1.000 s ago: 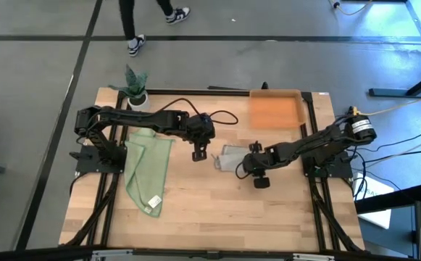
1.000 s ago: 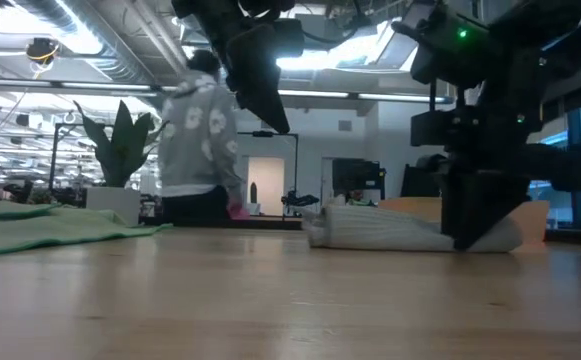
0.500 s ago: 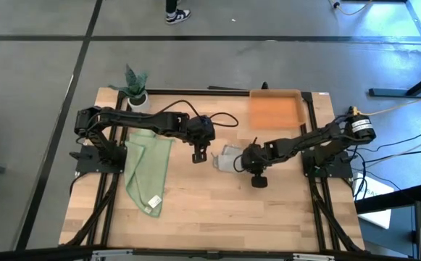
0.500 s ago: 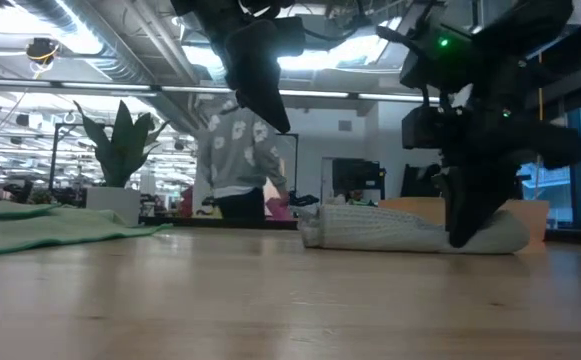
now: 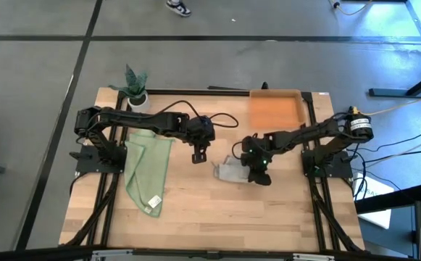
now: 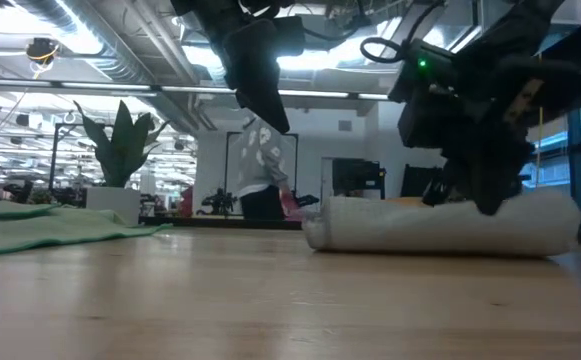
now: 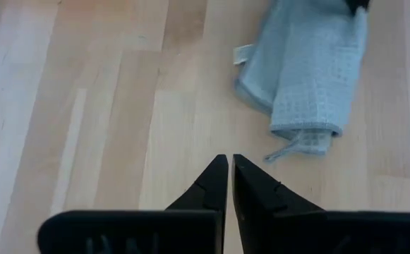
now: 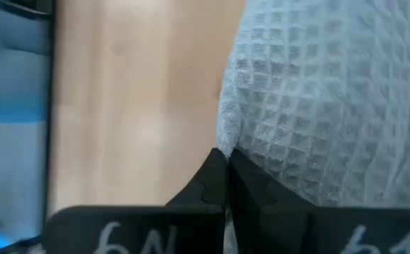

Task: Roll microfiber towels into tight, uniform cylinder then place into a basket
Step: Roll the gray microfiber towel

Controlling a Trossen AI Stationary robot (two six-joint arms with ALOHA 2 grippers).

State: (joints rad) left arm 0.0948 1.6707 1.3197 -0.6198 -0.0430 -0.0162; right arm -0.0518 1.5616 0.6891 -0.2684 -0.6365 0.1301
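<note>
The grey towel [image 5: 229, 172] lies rolled on the table's middle right, resting on its long side [image 6: 440, 228]. My right gripper [image 8: 226, 156] is shut at the roll's right end and comes down on it in the low view [image 6: 490, 200]. My left gripper [image 5: 198, 156] hangs shut above the bare wood left of the roll, its fingertips [image 7: 226, 162] touching nothing. The green towel [image 5: 146, 170] lies spread flat at the left. The orange basket [image 5: 275, 110] stands at the far right edge. My right gripper has its shut fingertips on the cloth's edge [image 8: 224, 141] at the roll's right end. The fingers slant down from the far right side. Whether a layer is caught between them, I cannot tell. The roll stays on the table along its whole length.
A small white pot with a plant [image 5: 136, 94] stands at the far left corner. A black cable [image 5: 221, 116] lies behind my left arm. Bare wood [image 5: 217, 210] stretches along the near edge. A person shows in the room behind [image 6: 260, 165].
My right gripper has turned at the wrist and swung over the roll's right end. The grey roll has slid toward the table's near edge and shows larger in the low view. The person behind the table has walked across.
</note>
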